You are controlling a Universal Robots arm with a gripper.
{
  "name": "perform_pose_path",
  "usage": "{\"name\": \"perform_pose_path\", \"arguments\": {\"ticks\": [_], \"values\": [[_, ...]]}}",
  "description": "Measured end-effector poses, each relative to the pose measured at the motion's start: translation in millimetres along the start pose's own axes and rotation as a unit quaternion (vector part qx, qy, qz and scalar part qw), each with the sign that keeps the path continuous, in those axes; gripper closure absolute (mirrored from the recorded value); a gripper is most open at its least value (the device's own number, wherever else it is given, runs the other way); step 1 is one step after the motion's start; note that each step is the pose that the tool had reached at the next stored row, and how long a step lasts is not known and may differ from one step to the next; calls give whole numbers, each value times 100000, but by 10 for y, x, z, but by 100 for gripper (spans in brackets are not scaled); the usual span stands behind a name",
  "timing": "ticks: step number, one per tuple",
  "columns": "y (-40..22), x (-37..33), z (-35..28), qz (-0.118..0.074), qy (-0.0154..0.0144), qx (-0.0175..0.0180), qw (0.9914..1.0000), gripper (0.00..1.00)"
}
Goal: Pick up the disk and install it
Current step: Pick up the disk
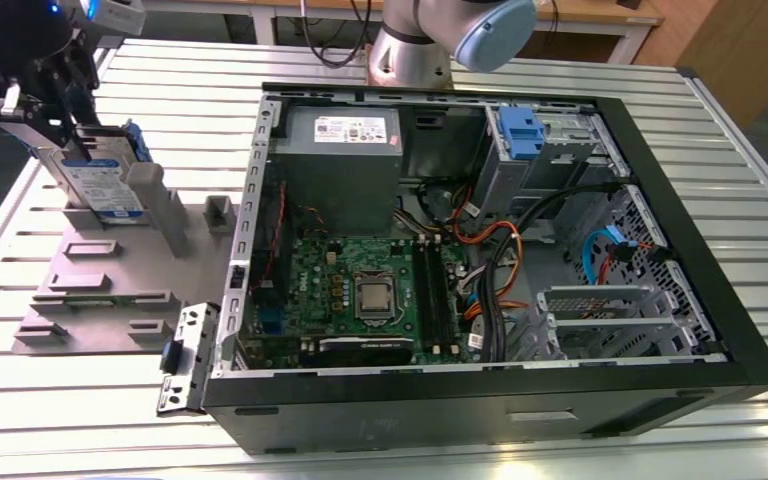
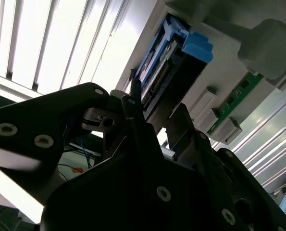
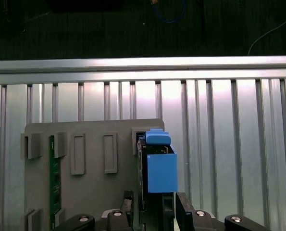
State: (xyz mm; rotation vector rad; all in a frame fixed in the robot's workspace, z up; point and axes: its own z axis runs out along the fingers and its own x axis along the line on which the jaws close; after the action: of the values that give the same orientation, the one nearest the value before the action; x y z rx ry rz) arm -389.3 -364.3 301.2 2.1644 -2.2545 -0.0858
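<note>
In the upper left of the exterior view the black gripper (image 1: 61, 130) reaches down onto the disk (image 1: 97, 180), a flat rectangular silver metal hard drive with a white-and-blue label and a blue plastic side bracket. The disk stands on edge in the back slot of a grey plastic stand (image 1: 104, 290) with upright posts, which lies on the pale slatted metal worktop (image 1: 37, 420) at the left of the frame.

In both wrist views the disk (image 3: 161, 173) (image 2: 170, 72) runs away from the gripper (image 3: 155, 211) (image 2: 157, 113), its blue tab (image 3: 157, 137) (image 2: 198, 46) at the far end. The fingers (image 3: 182, 206) are part open around its two broad faces, one on each side, so the drive is not yet clamped between them while its far edge is at the stand's slot (image 3: 90, 192). A thin green circuit strip (image 3: 55, 183) (image 2: 236, 94) sits in another slot of the same stand, well apart from the disk.

Further right in the exterior view, at centre frame, lies an open black computer case (image 1: 491, 395). Inside it, from left to right, are a grey power-supply box with a white sticker (image 1: 337, 160), a green motherboard (image 1: 357, 290) below it, a tangle of orange and black cables (image 1: 491, 260), and a blue drive carrier (image 1: 518, 130) in the upper right bay. The silver arm base with a blue cap (image 1: 418, 45) rises behind the case at the top centre
</note>
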Motion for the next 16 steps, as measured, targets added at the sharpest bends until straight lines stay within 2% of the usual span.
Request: {"name": "perform_pose_path", "arguments": {"ticks": [12,14,15,16], "values": [[0,0,5,0,-2,6,100000,53],[0,0,6,-1,-5,5,100000,54],[0,1,6,-4,5,-1,100000,60],[0,0,6,-1,6,0,100000,60]]}}
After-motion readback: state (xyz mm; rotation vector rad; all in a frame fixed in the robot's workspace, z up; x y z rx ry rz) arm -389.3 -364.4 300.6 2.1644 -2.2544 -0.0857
